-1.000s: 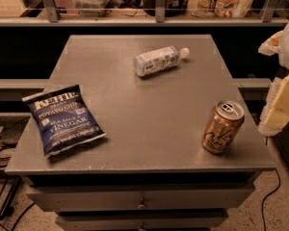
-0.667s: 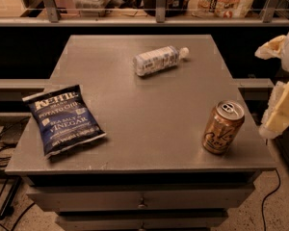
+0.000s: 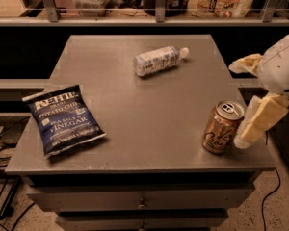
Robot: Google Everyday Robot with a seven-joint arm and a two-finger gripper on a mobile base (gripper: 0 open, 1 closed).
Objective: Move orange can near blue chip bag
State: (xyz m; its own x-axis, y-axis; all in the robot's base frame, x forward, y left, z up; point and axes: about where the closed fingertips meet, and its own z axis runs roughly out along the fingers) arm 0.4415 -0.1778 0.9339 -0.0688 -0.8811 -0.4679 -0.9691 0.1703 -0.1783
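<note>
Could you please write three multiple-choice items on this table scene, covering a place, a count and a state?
1. Where is the orange can? A on the bag; B front right, beside the gripper; C far left corner.
2. How many things are on the table? A two; B three; C five.
3. The clear bottle is: A upright; B held; C lying down.
Answers: B, it stands by the open gripper at the table's right edge; B, can, bottle and blue chip bag; C, it lies on its side.
</note>
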